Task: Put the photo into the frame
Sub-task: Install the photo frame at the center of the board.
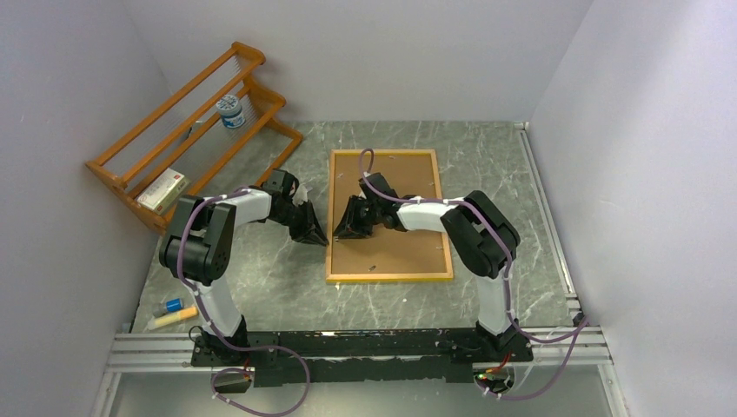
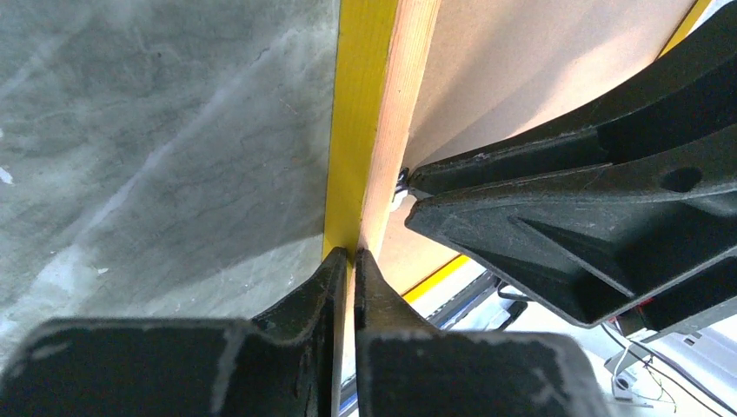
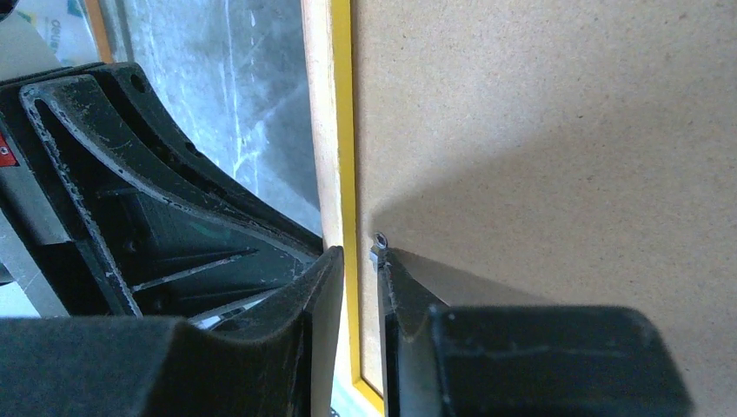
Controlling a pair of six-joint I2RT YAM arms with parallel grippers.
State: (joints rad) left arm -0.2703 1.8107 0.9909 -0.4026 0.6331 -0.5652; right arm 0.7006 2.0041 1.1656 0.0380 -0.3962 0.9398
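Photo may already be hidden under the brown board (image 1: 391,254) in the frame (image 1: 389,277) below the pressed-together left claw (image 2: 349,254) and the right claw (image 3: 356,254), whose grip I cannot tell.

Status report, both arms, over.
Left gripper nearly shut at left edge of frame. Right gripper slightly open over same rail. Back up, backing panel in; photo not visible.

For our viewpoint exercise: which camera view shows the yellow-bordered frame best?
The top external view: the frame lies back-up with all four sides visible. The left wrist view shows only a stretch of one yellow-and-wood edge, bits of two others and some brown backing; the right wrist view, one edge strip and brown backing.
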